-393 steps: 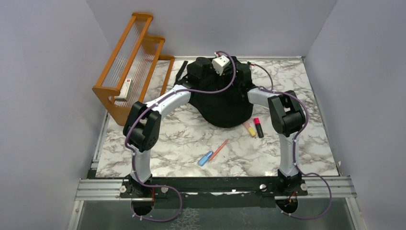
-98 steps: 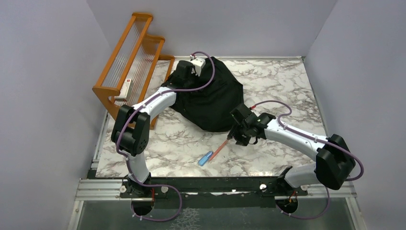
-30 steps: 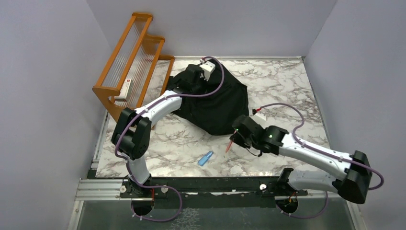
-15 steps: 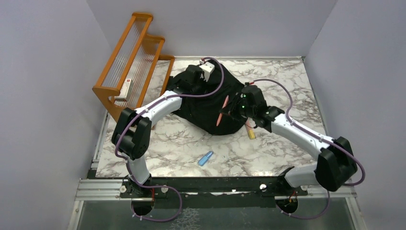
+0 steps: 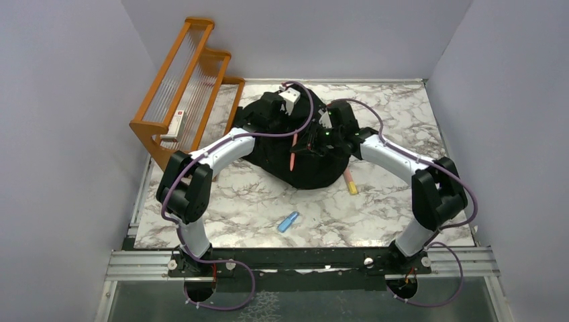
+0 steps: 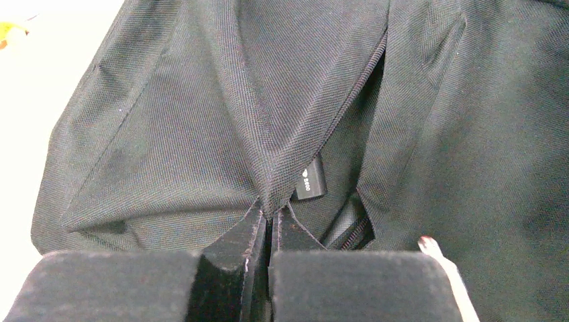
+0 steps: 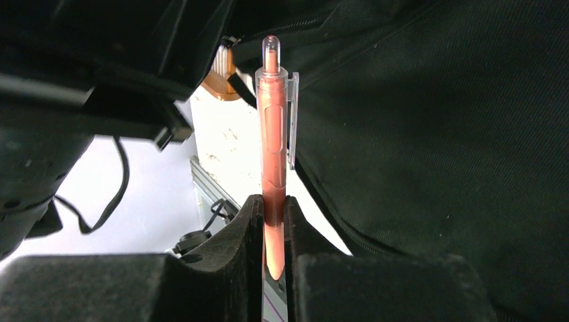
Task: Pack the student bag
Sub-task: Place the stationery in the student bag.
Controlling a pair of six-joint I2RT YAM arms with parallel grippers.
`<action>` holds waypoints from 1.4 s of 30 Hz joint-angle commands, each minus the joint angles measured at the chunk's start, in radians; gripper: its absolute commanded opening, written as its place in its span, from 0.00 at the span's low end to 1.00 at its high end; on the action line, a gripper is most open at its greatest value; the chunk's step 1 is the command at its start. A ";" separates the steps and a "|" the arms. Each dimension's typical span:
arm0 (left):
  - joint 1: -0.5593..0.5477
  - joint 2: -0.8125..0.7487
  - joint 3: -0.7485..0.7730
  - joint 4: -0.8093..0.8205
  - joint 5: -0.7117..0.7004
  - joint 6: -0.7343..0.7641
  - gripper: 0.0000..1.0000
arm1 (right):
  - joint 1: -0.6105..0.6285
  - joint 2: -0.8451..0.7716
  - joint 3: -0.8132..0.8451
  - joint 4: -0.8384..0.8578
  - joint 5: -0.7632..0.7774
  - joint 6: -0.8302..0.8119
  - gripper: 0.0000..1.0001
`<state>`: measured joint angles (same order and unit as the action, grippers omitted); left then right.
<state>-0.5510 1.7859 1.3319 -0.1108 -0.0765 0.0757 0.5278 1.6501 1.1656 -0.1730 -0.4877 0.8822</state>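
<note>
Within the student bag [image 6: 168, 134], a tag [image 6: 311, 182] shows illegible print.

A robotics lab test cell, probably: plain pale lilac partition walls [image 5: 60, 134] box in a white marble-patterned tabletop [image 5: 255, 201], with two white-and-black robot arms [image 5: 392, 155] (purple cables [image 5: 253, 283] trailing) bolted to a silver aluminium rail [image 5: 470, 258].

The student bag [image 5: 315, 164] lies at the far centre of the desk [image 5: 402, 134]. The rack [image 5: 181, 87] stands at the desk's far-left edge. The left gripper [image 6: 270, 218] pinches the bag's fabric. The right gripper [image 7: 273, 208] holds the pen [image 7: 272, 134] over the bag. The highlighter [image 5: 349, 182] lies just right of the bag; a small capped item [image 5: 289, 221] lies nearer, apart.
</note>
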 commanded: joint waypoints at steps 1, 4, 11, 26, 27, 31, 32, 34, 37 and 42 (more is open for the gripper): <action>0.000 -0.045 -0.009 0.030 -0.006 0.000 0.00 | -0.026 0.078 0.063 0.011 -0.086 0.020 0.01; 0.000 -0.046 -0.008 0.028 -0.003 0.000 0.00 | -0.041 0.117 0.094 0.019 -0.098 0.026 0.01; 0.000 -0.054 -0.013 0.029 -0.006 0.005 0.00 | -0.077 0.192 0.144 0.056 -0.098 0.055 0.01; 0.000 -0.060 -0.017 0.028 -0.006 0.007 0.00 | -0.123 0.367 0.287 0.162 -0.170 0.181 0.02; 0.000 -0.059 -0.017 0.028 -0.007 0.008 0.00 | -0.125 0.374 0.293 0.165 -0.170 0.194 0.02; 0.000 -0.060 -0.017 0.026 -0.023 0.012 0.00 | -0.138 0.391 0.302 0.243 -0.150 0.260 0.03; 0.000 -0.060 -0.017 0.027 -0.027 0.011 0.00 | -0.140 0.396 0.312 0.245 -0.139 0.267 0.03; 0.000 -0.059 -0.017 0.028 -0.029 0.009 0.00 | -0.141 0.411 0.334 0.239 -0.112 0.274 0.05; 0.000 -0.059 -0.016 0.025 -0.023 0.006 0.00 | -0.141 0.420 0.336 0.248 -0.033 0.299 0.07; 0.000 -0.060 -0.016 0.026 -0.018 0.006 0.00 | -0.141 0.426 0.335 0.266 0.101 0.332 0.08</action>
<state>-0.5510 1.7851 1.3258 -0.1024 -0.0837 0.0772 0.3923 2.0563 1.4754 0.0364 -0.5308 1.1717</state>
